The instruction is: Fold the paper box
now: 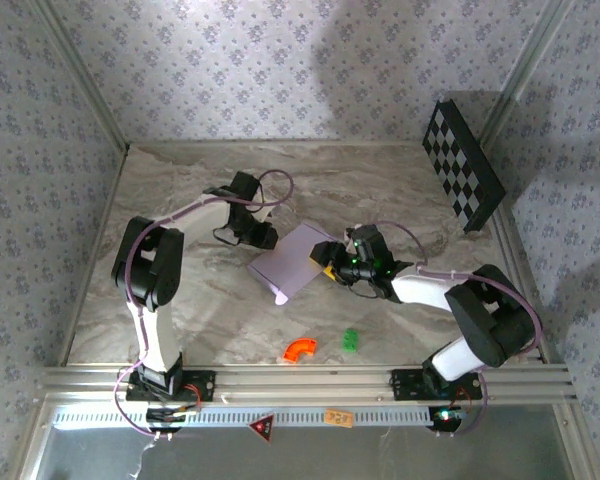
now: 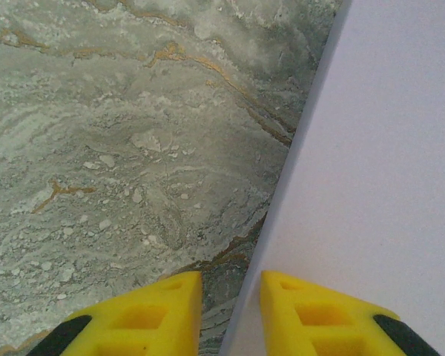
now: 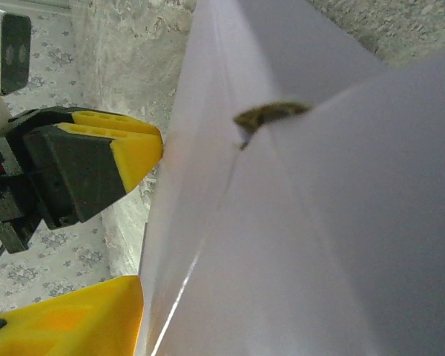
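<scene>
- Slippage threatens on the left: the thin paper box, lying mid-way across the table between both arms, could slide away from the left gripper if its far side gets pushed.
- Creasing threatens on the right, should the right gripper squeeze a panel off its fold line.
- Left gripper: narrow gap, with the box's edge running into it; I cannot tell whether it is pinched.
- Right gripper: one finger beside a raised panel, the other hidden; its width is unclear.
</scene>
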Controlling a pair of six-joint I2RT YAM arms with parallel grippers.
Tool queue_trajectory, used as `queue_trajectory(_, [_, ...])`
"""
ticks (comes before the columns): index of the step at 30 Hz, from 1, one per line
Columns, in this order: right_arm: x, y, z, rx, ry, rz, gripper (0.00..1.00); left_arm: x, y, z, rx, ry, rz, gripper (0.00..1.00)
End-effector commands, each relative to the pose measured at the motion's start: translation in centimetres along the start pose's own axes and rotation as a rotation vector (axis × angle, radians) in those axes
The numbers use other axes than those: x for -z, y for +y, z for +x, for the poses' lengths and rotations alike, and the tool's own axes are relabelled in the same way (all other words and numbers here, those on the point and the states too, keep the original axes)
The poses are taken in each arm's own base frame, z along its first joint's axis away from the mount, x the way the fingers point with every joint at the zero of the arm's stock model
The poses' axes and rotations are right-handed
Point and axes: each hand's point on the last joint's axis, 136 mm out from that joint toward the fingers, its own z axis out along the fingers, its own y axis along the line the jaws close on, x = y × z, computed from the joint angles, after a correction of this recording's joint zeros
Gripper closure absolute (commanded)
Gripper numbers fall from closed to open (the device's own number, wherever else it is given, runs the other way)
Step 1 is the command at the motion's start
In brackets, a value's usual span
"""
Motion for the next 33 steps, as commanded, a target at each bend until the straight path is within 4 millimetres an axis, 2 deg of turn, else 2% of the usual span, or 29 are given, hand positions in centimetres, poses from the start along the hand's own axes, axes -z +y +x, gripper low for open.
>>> queue_trajectory(1, [-0.3,1.2,-0.6,-0.002,-0.016,-0.027,0.39,-1.0,0.4,2.5,0.016,0.096,-0.011,0.72])
queue_trajectory(5, [-0.2,1.2,-0.7,-0.003,-0.019,-0.022,0.43,-0.6,0.2,2.2,0.014,0.079,-0.008,0.72])
queue_trajectory(13, [0.3,1.2,-0.8,0.001,-0.011,0.010,0.50,1.7,-1.0,1.0,-0.005,-0.009,0.015,0.68])
queue_trajectory(16, [0.5,1.2,-0.9,-0.005,-0.015,0.014,0.51,3.1,-1.5,0.4,-0.027,-0.065,0.016,0.60])
queue_trajectory(20, [1.3,1.4,-1.2,-0.024,-0.029,0.033,0.53,6.4,-2.8,-0.6,-0.078,-0.215,0.020,0.51])
queue_trajectory(24, [2.7,0.7,-1.9,-0.079,-0.073,0.092,0.54,9.7,-5.0,-0.8,-0.194,-0.386,0.057,0.45])
queue_trajectory(27, [4.2,0.1,-2.7,-0.145,-0.120,0.137,0.54,11.3,-7.0,-0.2,-0.335,-0.489,0.106,0.41])
queue_trajectory(33, [7.9,-1.1,-4.1,-0.283,-0.274,0.226,0.52,12.1,-12.0,2.4,-0.700,-0.626,0.152,0.26])
